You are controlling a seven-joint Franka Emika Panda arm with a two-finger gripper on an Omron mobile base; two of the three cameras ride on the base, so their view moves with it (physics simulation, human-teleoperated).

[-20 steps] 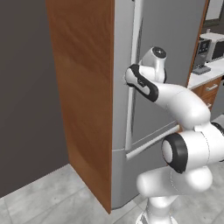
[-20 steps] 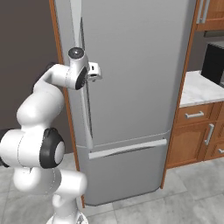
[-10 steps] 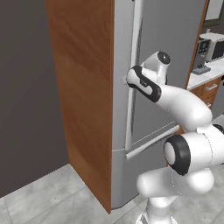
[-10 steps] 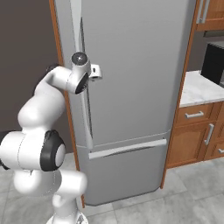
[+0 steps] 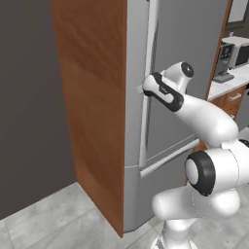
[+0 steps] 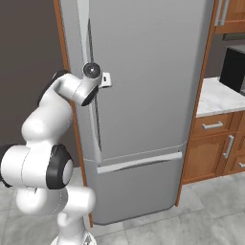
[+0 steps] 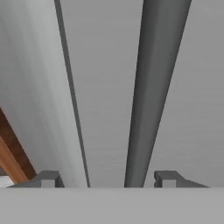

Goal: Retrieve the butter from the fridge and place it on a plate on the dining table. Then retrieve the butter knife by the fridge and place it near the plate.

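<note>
Left base view: the white arm rises from the lower right, bends at a dark elbow joint and reaches up and to the left, so that its hand meets the front of the fridge (image 5: 194,73) at about mid-height of the upper doors. The gripper (image 5: 144,89) sits right at the long vertical handle (image 5: 147,82) near the fridge's left edge, beside the brown wooden side panel (image 5: 92,107). From this side I cannot tell how wide the fingers stand.

In the right base view the arm climbs from the lower left, and the hand points into the door with the gripper (image 6: 106,80) at the same handle (image 6: 92,95). The fridge doors are closed, with the drawer front below them. A wooden cabinet with a pale counter (image 6: 217,95) stands to the right.

The hand view looks along the gripper (image 7: 105,178) straight at the grey door. Its two fingertips (image 7: 48,178) stand apart, one on each side of the dark handle (image 7: 153,92), which runs up between them. The tips straddle the bar without visibly touching it; nothing is clamped.
</note>
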